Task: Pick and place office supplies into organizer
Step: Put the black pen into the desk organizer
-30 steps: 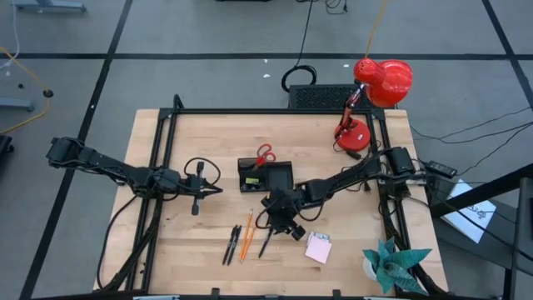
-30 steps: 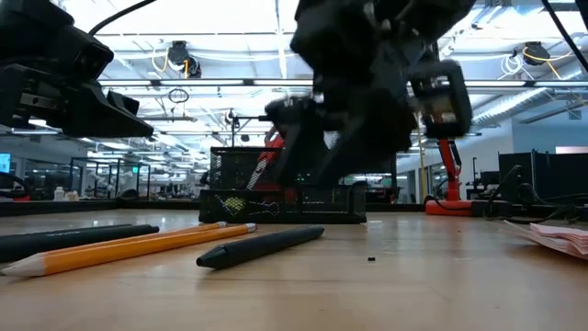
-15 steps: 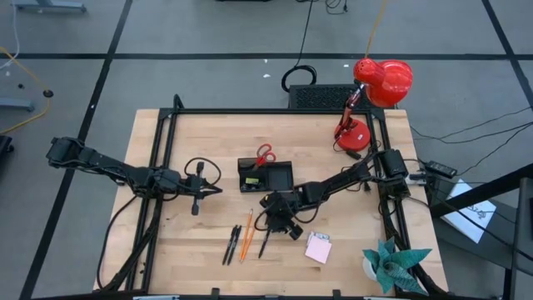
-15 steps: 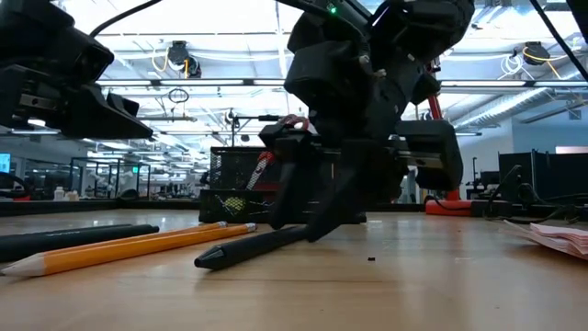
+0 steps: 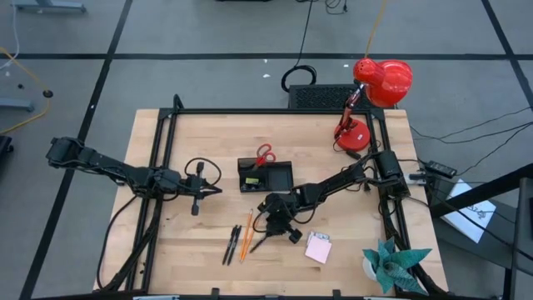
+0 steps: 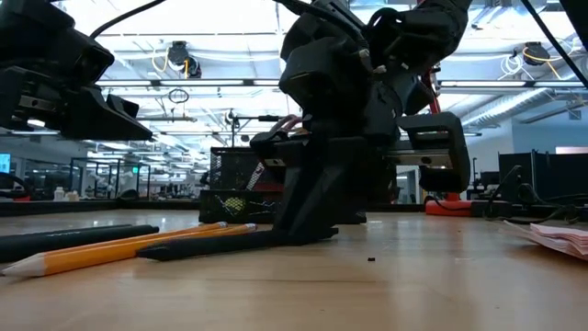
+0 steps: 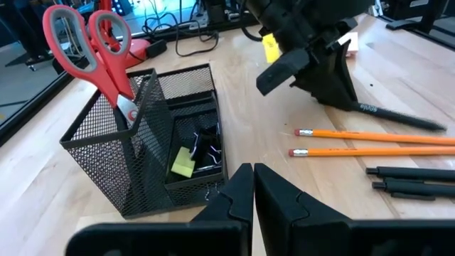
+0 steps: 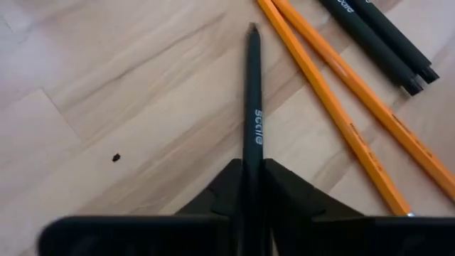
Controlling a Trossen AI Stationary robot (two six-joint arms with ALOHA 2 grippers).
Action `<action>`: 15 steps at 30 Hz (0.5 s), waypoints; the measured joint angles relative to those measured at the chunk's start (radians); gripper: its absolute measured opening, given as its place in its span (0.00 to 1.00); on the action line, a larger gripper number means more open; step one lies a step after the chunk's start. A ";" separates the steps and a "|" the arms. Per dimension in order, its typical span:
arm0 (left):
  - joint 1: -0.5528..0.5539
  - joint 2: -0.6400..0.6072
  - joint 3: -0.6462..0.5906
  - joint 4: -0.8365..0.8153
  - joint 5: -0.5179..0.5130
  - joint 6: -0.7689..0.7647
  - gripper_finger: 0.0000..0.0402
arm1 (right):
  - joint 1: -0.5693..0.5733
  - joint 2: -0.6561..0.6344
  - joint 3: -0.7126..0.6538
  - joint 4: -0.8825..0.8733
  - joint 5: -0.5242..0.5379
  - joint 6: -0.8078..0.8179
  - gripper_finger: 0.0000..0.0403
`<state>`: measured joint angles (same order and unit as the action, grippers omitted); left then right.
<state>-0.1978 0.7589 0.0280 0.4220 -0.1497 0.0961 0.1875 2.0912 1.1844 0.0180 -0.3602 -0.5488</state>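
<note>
Wooden table [image 5: 200, 133]: right claw [image 5: 268, 232] grips a black pen [image 8: 252, 107]; left claw [image 5: 218, 191] hangs closed.

The setting is a robotics laboratory or test hall. The wooden table [image 5: 208, 133] stands on a grey concrete floor [image 5: 208, 75] marked with dark tape lines, and black metal framing [image 5: 275, 111] runs along the table edges. Power cables [image 5: 483, 129] trail across the floor. Beyond the right gripper [image 6: 308, 230], the low view shows an open industrial space with ceiling strip lights [image 6: 230, 23], exposed ducting and further equipment racks [image 6: 101, 175].
</note>
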 joint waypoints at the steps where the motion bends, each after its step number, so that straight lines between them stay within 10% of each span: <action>1: 0.000 0.000 0.000 -0.001 0.000 0.000 0.05 | 0.000 -0.006 0.000 -0.005 0.003 -0.008 0.08; 15: 0.000 0.000 0.000 -0.007 -0.001 -0.006 0.05 | 0.052 -0.112 -0.005 -0.062 0.296 -0.038 0.06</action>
<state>-0.1978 0.7589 0.0280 0.4149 -0.1505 0.0904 0.2398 1.9789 1.1793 -0.0442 -0.0645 -0.5864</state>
